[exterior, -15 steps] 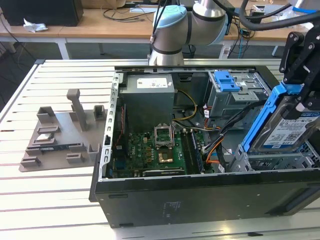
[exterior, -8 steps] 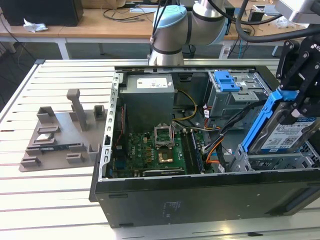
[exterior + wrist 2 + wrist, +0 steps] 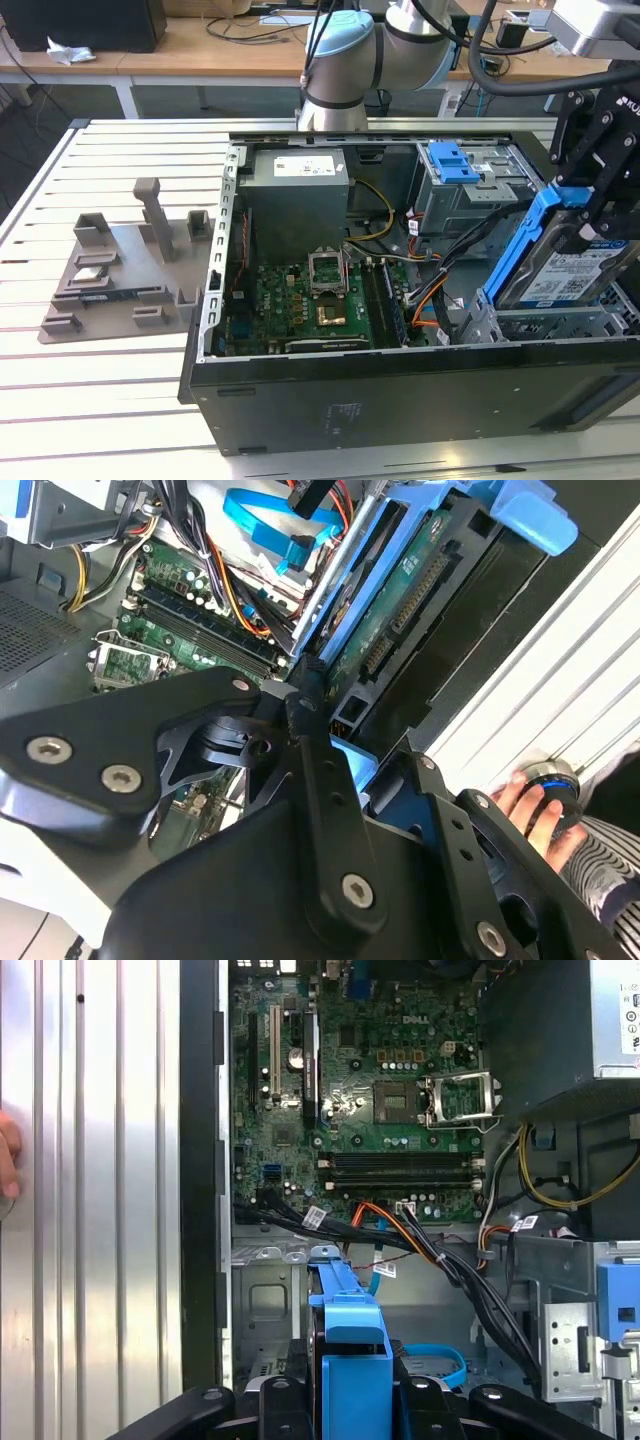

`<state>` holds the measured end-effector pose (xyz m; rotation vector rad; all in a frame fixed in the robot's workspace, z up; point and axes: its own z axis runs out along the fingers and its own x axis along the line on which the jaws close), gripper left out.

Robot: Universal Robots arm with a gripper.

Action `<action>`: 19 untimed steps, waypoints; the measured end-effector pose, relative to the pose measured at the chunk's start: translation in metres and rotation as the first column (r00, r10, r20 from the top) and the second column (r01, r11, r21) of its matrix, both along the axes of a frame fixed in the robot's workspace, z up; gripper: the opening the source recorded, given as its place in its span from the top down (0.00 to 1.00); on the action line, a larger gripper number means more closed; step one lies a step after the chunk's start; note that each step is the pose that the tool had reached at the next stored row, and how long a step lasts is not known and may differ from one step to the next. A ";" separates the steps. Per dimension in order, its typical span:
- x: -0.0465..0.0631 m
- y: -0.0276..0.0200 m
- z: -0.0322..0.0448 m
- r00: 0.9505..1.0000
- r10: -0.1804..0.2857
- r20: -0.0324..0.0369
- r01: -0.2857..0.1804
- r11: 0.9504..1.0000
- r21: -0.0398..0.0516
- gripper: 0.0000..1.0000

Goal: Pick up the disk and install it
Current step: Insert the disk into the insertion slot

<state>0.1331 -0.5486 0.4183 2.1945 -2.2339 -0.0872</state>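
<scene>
The disk (image 3: 572,276) is a silver drive with a white-and-blue label and blue side rails. It hangs tilted over the metal bay (image 3: 530,326) in the open computer case, at the exterior view's right. My black gripper (image 3: 585,215) is shut on its upper part. In the first wrist view the disk's blue rail (image 3: 350,1335) stands edge-on between my gripper (image 3: 352,1395) fingers, above the bay floor. The second wrist view shows the disk's green circuit-board underside (image 3: 400,600) beyond the black linkage.
The case holds a green motherboard (image 3: 310,300), a grey power supply (image 3: 297,195), bundled cables (image 3: 430,1245) and a drive cage with a blue latch (image 3: 455,160). A grey fixture (image 3: 120,270) lies on the slatted table. A person's hand (image 3: 525,805) rests beside the case.
</scene>
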 end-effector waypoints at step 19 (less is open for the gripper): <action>0.002 0.0002 -0.0007 1.000 0.000 0.000 0.000 1.000 0.000 0.89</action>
